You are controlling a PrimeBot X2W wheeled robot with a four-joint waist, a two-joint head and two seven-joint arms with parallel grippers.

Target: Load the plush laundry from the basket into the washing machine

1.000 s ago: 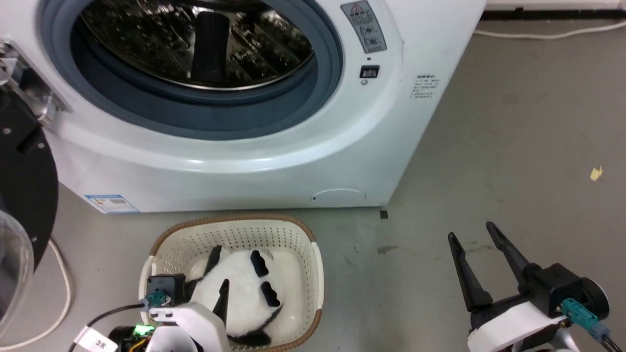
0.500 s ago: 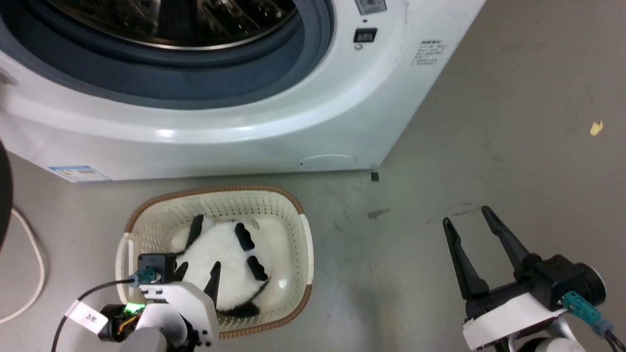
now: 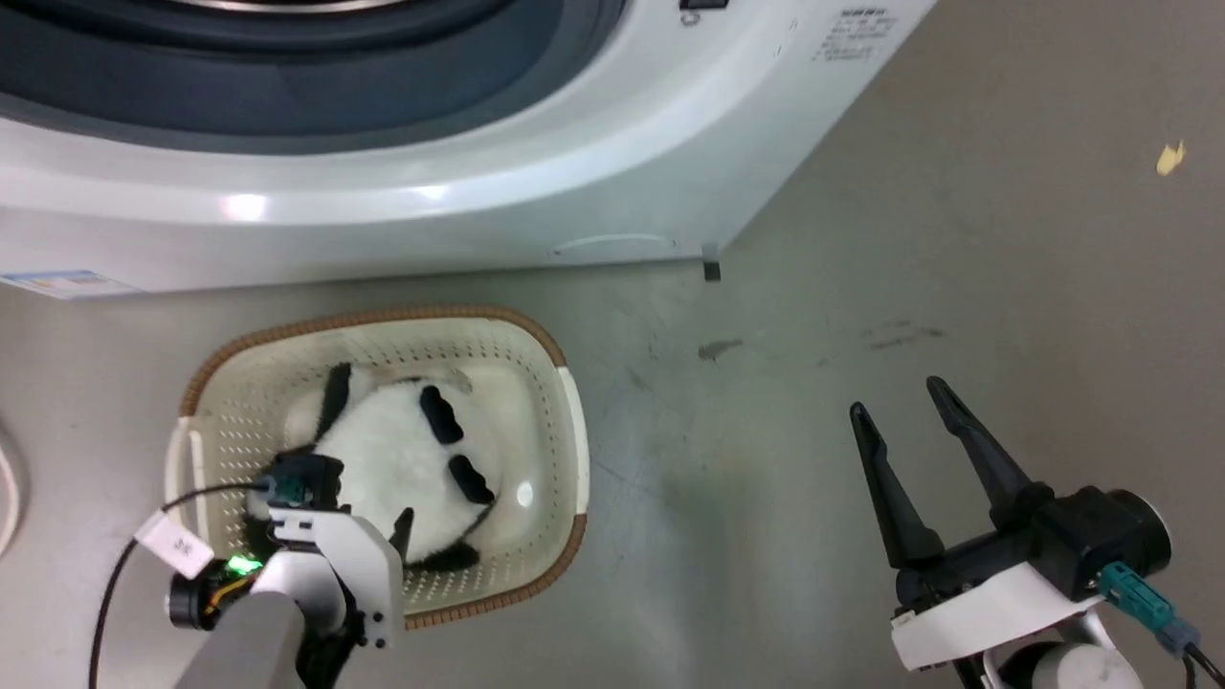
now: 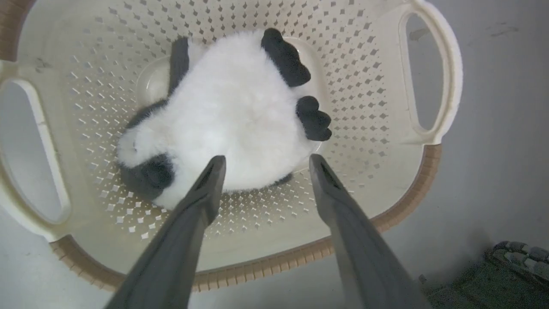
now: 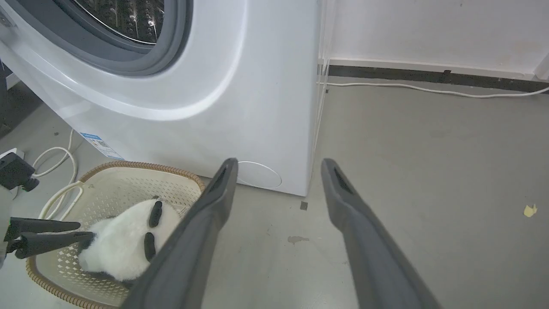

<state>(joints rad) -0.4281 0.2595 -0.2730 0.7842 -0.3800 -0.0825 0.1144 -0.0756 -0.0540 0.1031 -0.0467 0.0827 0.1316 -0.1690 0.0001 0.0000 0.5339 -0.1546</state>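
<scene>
At the near left, left gripper (image 4: 266,159) hangs over the basket (image 3: 383,316), fingers spread wide, nothing between them. Tips sit over the near edge of the plush (image 3: 397,459); contact cannot be told from the wrist view.

Plush lies on the basket floor, inside the rim, fluffy white side up. Long axis runs roughly left to right, along the basket's length. A black limb sticks out at the far left, and a dark patch shows at the left end. Two black ovals sit along its right end, one behind the other. Which end is the head: cannot tell.

At the near right, right gripper (image 3: 894,396) is released too, fingers apart in a V and empty. It is over bare floor (image 3: 861,239), well apart from the basket, tips aimed toward the washer's right front corner.

Basket stands on the floor just in front of the washer, below its grey door seal. The right wrist view shows steel drum inside the seal.

Further right, a small yellow scrap (image 3: 1169,158) lies on the floor. A white cable (image 5: 429,88) runs along the far wall.
</scene>
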